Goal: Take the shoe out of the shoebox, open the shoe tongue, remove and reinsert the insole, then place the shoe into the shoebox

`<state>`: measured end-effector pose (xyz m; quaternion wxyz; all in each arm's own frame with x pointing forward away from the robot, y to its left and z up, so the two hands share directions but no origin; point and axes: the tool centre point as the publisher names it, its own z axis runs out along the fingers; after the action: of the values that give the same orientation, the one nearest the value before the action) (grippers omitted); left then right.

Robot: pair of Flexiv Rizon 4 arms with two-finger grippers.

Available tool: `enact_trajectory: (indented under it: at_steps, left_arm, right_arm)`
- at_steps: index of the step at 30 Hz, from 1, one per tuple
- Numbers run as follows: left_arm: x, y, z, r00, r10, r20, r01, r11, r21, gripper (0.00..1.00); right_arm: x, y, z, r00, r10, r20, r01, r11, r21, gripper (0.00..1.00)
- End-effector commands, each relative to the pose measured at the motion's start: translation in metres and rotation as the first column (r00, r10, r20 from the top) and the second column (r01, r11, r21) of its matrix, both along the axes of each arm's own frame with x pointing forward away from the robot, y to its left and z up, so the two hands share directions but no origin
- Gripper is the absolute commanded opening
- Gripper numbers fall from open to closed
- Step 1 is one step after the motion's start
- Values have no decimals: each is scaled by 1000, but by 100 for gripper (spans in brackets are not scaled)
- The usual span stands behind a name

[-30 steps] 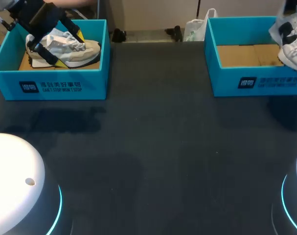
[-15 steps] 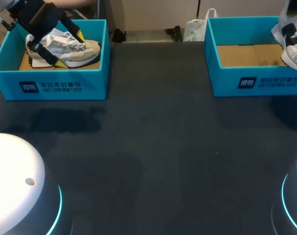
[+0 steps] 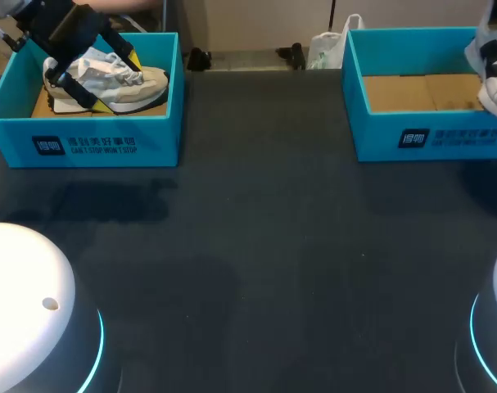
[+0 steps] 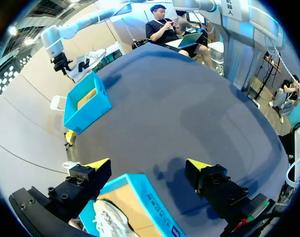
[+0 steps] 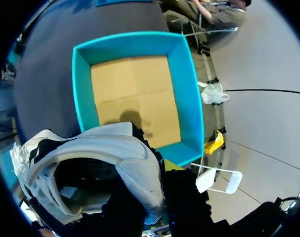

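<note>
Two shoes are in play. The white shoe (image 5: 115,158), trimmed in black, hangs in the air over the far right end of the right shoebox (image 3: 412,135), whose cardboard floor lies bare below it. The right gripper (image 5: 162,173) is closed on this shoe, which covers nearly all of it in the right wrist view. The beige shoe (image 3: 142,86) lies on its sole inside the left shoebox (image 3: 109,143). The left gripper (image 4: 149,167) stands over it with its fingers spread wide, one to each side. I cannot see either finger pressing on the shoe, so I take that gripper as open.

I would expect a trainer like this to be light, with a soft upper that gives under pressure and a stiffer sole beneath. The heel collar or the sides of the midfoot look like the firmest places to hold; the laces and tongue are loose and would slip or fold. The insole is likely thin and bendy, best pinched at its heel end.

Against a second ago, the white shoe has drifted right — now partly cut off at the edge of the head view. The left arm and beige shoe have not stirred, and the counter (image 3: 256,246) between the boxes looks the same.
</note>
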<state>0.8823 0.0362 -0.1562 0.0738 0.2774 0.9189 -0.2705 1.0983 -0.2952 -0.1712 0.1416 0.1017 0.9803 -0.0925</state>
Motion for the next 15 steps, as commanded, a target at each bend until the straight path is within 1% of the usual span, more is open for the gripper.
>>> enact_trajectory:
  at_steps: [1,4,6,7,8,11,13,14,15]
  left_arm:
    - [1,0,0,1000,-2,-2,2,1000,3,100]
    - [1,0,0,1000,-2,-2,2,1000,3,100]
    - [1,0,0,1000,-2,-2,2,1000,3,100]
    - [1,0,0,1000,-2,-2,2,1000,3,100]
    - [1,0,0,1000,-2,-2,2,1000,3,100]
    - [1,0,0,1000,-2,-2,2,1000,3,100]
    - [1,0,0,1000,-2,-2,2,1000,3,100]
    - [1,0,0,1000,-2,-2,2,1000,3,100]
    - [1,0,0,1000,-2,-2,2,1000,3,100]
  right_arm:
    - [-5,-21,-4,1000,21,8,-21,1000,13,0]
    - [-3,-35,-10,999,31,-13,-31,999,8,0]
    - [-1,-45,-14,1000,24,-11,-23,999,36,0]
    - [0,-52,-17,1000,11,-19,-10,999,39,0]
    - [0,-55,-19,999,29,-22,-28,999,33,0]
    - [1,-60,-21,1000,-6,-29,7,999,34,0]
    - [1,-63,-21,998,-59,-32,60,998,31,0]
    - [0,-63,-21,997,-76,-16,76,997,26,0]
    - [-1,-64,-20,992,-129,-11,130,991,20,0]
